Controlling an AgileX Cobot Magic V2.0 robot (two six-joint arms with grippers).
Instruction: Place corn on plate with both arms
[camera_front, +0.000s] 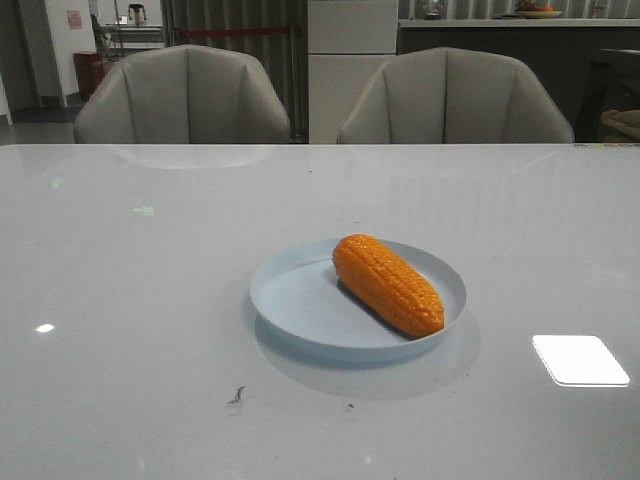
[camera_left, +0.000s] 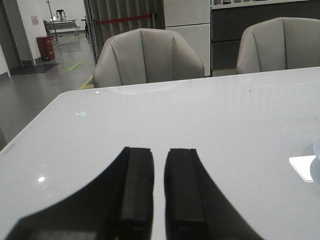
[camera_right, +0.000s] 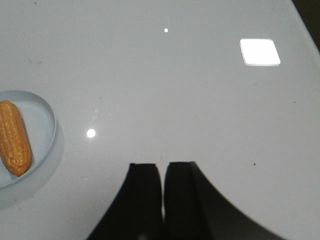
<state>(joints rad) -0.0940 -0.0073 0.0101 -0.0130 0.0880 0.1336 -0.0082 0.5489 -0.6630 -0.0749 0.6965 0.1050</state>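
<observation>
Left gripper (camera_left: 159, 195): black fingers drawn close together with only a narrow slit of table showing between them, nothing held, nothing touched; it hangs over bare tabletop. Right gripper (camera_right: 162, 200): fingers likewise nearly pressed together, a thin gap between them, empty, over bare tabletop well apart from the plate (camera_right: 47, 125). Neither arm appears in the front view. The corn (camera_front: 388, 283) lies on its side on the plate (camera_front: 290, 300), set diagonally, its far end toward the plate's middle and its near end reaching the rim on the robot's right; the left half of the plate is bare. The plate sits near the middle of the table (camera_front: 130, 300), a glossy pale grey surface carrying bright light reflections (camera_front: 580, 360) and a small dark speck (camera_front: 237, 396) in front of the plate. Beyond the far edge stand two grey upholstered chairs (camera_front: 182, 95), side by side. Behind them: a dim room with a white cabinet (camera_front: 351, 60), a dark counter and a red bin (camera_front: 88, 72) at far left.
</observation>
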